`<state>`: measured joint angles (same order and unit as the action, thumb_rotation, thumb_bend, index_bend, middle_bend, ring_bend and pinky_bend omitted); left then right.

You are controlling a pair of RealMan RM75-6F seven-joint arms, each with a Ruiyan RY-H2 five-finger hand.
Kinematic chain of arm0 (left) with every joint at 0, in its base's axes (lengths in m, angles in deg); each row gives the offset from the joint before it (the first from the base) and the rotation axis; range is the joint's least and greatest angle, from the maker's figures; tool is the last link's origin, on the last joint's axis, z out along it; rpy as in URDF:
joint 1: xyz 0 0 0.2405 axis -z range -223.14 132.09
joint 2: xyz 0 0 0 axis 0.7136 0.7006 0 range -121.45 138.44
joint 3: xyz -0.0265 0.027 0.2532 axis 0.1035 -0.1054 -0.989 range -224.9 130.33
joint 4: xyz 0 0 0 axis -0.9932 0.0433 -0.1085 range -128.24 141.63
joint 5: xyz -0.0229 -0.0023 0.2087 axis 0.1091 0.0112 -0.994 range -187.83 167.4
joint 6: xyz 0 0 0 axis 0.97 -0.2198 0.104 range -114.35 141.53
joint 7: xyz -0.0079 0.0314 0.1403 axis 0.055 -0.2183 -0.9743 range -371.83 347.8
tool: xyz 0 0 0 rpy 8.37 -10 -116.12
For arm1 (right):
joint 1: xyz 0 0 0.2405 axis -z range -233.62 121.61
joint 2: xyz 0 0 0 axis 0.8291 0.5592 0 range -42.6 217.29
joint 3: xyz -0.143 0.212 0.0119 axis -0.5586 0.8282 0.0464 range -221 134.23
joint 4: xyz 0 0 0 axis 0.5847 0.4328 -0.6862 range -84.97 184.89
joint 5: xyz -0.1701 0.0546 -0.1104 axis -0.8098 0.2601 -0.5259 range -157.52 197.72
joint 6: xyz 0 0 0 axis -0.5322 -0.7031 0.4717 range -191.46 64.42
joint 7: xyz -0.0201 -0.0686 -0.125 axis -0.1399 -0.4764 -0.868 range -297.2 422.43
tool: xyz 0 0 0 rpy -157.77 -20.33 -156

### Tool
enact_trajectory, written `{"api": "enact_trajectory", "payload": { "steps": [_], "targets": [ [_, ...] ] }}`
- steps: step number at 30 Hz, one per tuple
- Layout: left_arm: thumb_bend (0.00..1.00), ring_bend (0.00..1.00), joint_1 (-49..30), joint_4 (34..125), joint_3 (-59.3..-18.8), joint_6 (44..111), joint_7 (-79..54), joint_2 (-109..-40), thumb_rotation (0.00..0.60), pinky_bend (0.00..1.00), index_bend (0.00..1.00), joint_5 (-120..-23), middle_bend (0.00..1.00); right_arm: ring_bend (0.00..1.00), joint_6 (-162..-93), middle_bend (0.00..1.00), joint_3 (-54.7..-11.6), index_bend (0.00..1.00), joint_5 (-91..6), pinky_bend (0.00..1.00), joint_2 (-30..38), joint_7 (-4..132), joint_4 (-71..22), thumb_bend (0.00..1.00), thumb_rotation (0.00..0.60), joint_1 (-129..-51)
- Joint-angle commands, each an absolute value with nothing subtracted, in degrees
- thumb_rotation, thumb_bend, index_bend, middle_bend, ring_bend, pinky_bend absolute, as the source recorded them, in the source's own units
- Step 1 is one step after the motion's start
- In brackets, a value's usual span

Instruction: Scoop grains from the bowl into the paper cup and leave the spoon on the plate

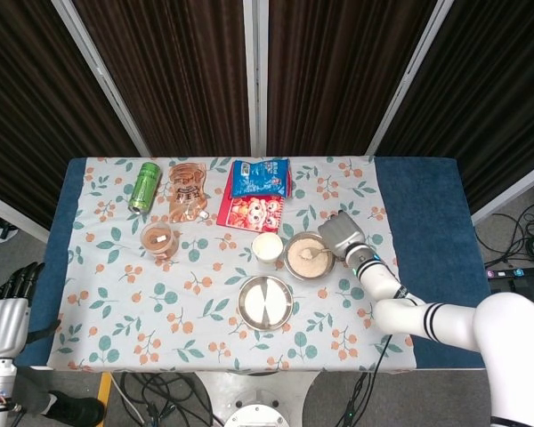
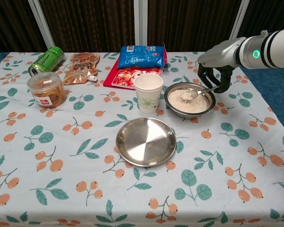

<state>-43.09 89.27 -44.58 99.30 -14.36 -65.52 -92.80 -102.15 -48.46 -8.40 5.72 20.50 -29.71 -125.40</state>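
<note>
The right robot hand (image 2: 217, 75) grips a metal spoon (image 2: 195, 92) dipped in the steel bowl of pale grains (image 2: 189, 100); the white paper cup (image 2: 148, 92) and round steel plate (image 2: 146, 141) await.

A floral cloth (image 2: 47, 189) covers the worktop (image 1: 427, 205), bearing a steel plate (image 2: 146, 141), grain bowl (image 2: 189, 101), paper cup (image 2: 148, 92), green can (image 2: 46, 60), plastic tub (image 2: 47, 89) and snack packets (image 2: 141, 56).

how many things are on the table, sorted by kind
Food packets and pouches: 3 (blue packet, red packet, brown pouch)
Drink cans: 1 (green can)
Plastic tubs: 1 (tub)
Cups: 1 (paper cup)
Metal dishes: 2 (bowl, plate)
Spoons: 1 (spoon)
Total: 9
</note>
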Motion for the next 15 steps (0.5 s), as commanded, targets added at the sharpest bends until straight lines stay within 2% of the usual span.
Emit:
{"api": "enact_trajectory", "payload": {
  "steps": [1, 15],
  "targets": [
    [0.0, 0.12, -43.0, 89.64, -44.47, 99.38, -14.69, -65.39, 0.6, 0.24, 0.11, -92.86, 0.18, 0.25, -102.61, 0.59, -48.29, 0.62, -9.94, 0.22, 8.01, 21.68, -31.11, 0.35, 0.6, -124.84],
    [0.0, 0.12, -42.79, 90.12, -44.19, 99.41, -14.84, -65.05, 0.6, 0.24, 0.11, -92.88, 0.18, 0.26, -103.57, 0.59, -45.13, 0.62, -13.11, 0.22, 12.23, 25.53, -36.19, 0.35, 0.6, -125.48]
  ]
}}
